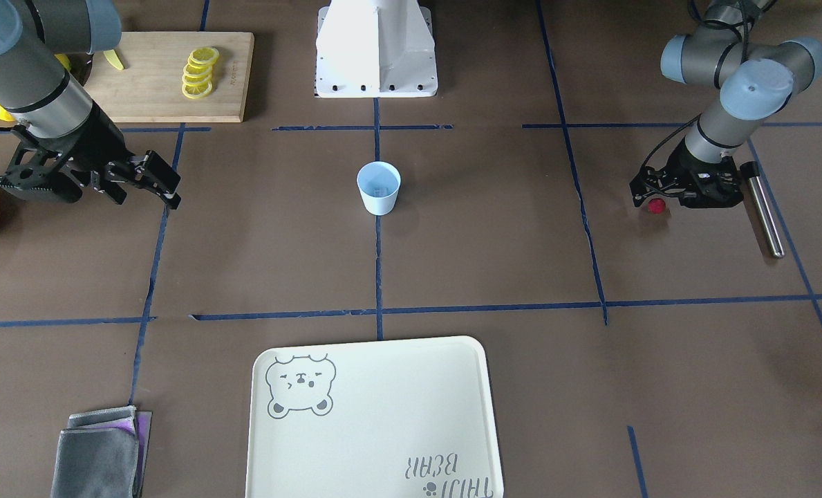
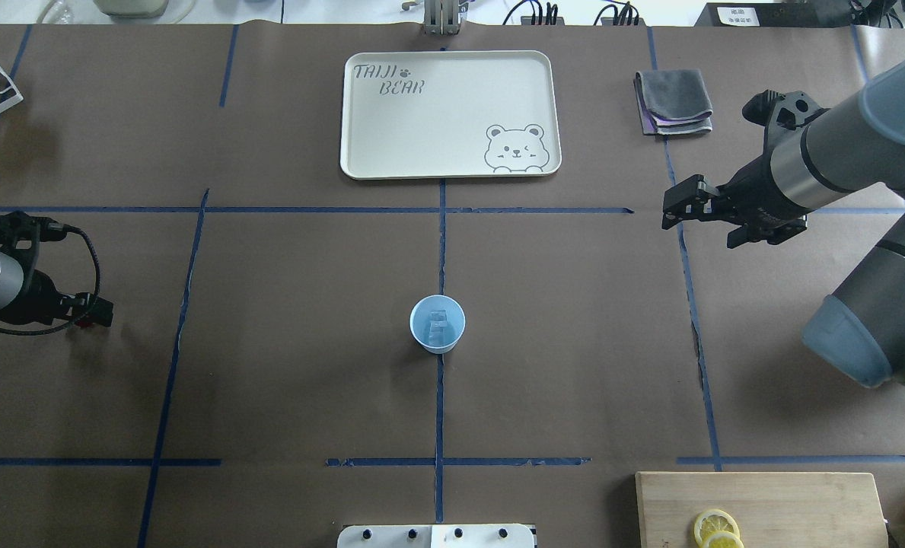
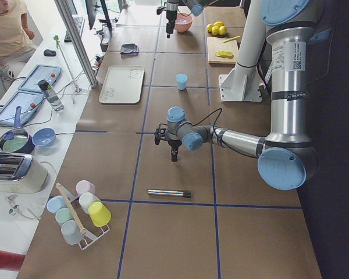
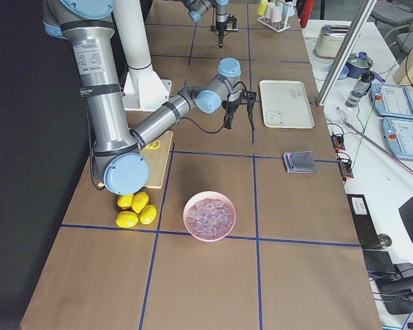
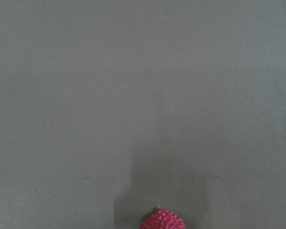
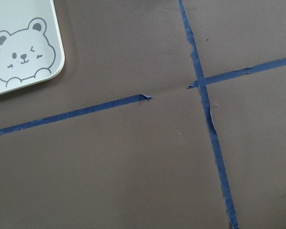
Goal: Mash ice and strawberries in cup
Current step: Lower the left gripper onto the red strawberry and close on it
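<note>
— Brown paper crossed with blue tape covers the table before you. What sits largest on it?

— Across from you, the cream Taiji Bear tray; on your side, a wooden cutting board carrying lemon slices.

— And your two grippers?

— Your right gripper hangs above the paper near the tray's corner, over a crossing of tape lines, fingers spread wide. Your left gripper points down at the robot's left end of the table, low over the paper; its fingers are wide open.

— Smaller things?

— A metal rod lies flat just beside the left gripper. The pale-blue cup stands upright at the table's centre, on a tape line, well apart from both grippers. The strawberry shows red right at the left gripper's tip; gripped or resting on the paper, you cannot say. Clear ice sits inside the cup, faint against its blue floor.
</note>
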You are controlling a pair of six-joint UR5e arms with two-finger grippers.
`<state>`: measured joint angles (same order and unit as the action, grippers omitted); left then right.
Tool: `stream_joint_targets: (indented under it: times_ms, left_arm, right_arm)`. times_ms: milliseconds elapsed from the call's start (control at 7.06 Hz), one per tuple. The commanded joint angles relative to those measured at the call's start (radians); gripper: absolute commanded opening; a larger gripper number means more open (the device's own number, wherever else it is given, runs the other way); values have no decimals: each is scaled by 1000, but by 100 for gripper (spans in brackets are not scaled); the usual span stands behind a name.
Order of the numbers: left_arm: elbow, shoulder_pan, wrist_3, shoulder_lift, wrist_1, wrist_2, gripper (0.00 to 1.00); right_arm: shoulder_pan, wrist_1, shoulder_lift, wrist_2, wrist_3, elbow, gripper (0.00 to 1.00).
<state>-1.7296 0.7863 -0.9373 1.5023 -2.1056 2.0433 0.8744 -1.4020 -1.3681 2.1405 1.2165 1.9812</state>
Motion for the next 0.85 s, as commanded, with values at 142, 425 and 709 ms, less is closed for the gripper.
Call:
stream_joint_targets:
  times_ms: [142, 425, 709]
  left_arm:
    - [2, -1, 2, 3, 1, -2, 82]
    - [2, -1, 2, 4, 1, -8, 78]
    - [2, 1, 2, 6, 1, -9, 54]
  right_arm:
    - [0, 0, 1, -1, 0, 1, 99]
    - [0, 0, 1, -1, 0, 1, 99]
    - [0, 0, 3, -1, 2, 1, 99]
